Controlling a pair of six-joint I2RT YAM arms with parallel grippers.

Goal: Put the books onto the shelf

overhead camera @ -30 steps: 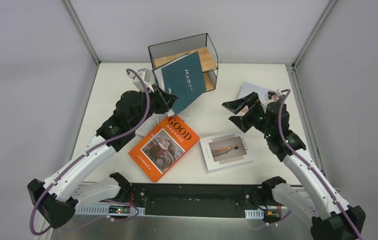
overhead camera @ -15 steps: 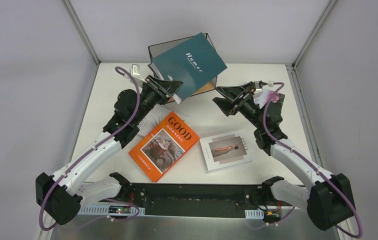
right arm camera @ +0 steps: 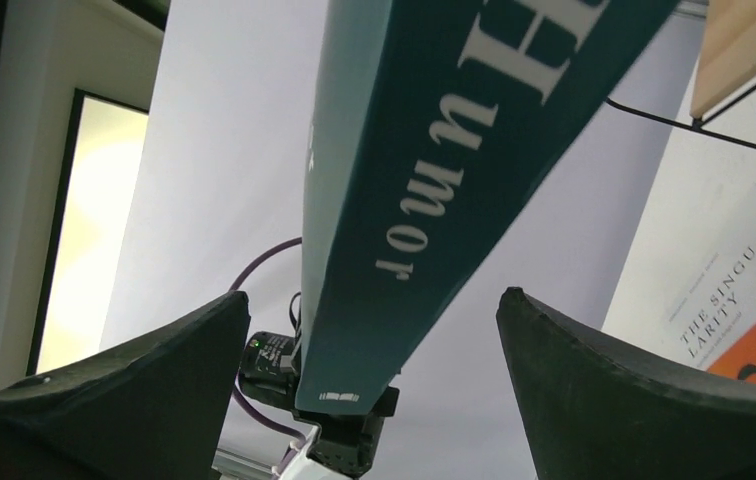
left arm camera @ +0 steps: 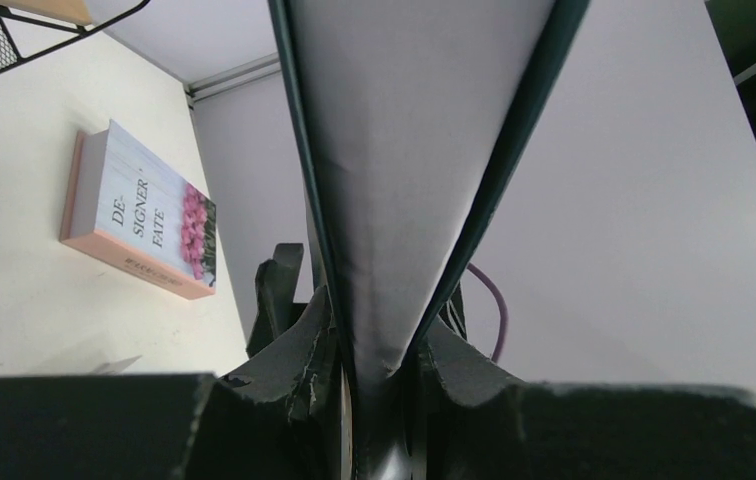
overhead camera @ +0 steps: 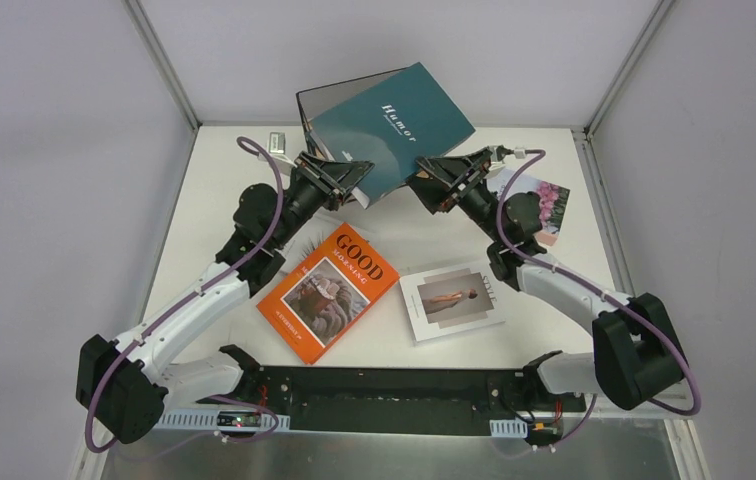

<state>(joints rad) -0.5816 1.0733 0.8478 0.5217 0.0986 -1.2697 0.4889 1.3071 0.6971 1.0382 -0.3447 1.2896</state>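
Where the left gripper point(overhead camera: 352, 182) pinches tight, it holds the teal book point(overhead camera: 394, 122) by a low corner. Its black fingers squeeze both hard covers, with the smooth white pages between them. The book is up in the air, tilted, over the far edge of the table point(overhead camera: 204, 200). It hides most of the shelf point(right arm camera: 746, 48). Its cover is flat and dark, with white letters on it.

The right gripper point(overhead camera: 434, 182) is spread wide. Its two curved black fingers sit one on each side of the book's lower edge. There are gaps, so they do not touch it.

The shelf is made of thin black wire and pale wood boards. It stands at the middle of the far edge.

The pink book point(overhead camera: 546, 205) is thick, with flowers on the front. It lies flat near the far right corner. The photo book point(overhead camera: 452, 301) is thin and white and lies flat toward the near edge. Just beside it is the big orange book point(overhead camera: 328, 292). A white book point(right arm camera: 719, 300) with small print peeks out under the left arm, right by the orange one.
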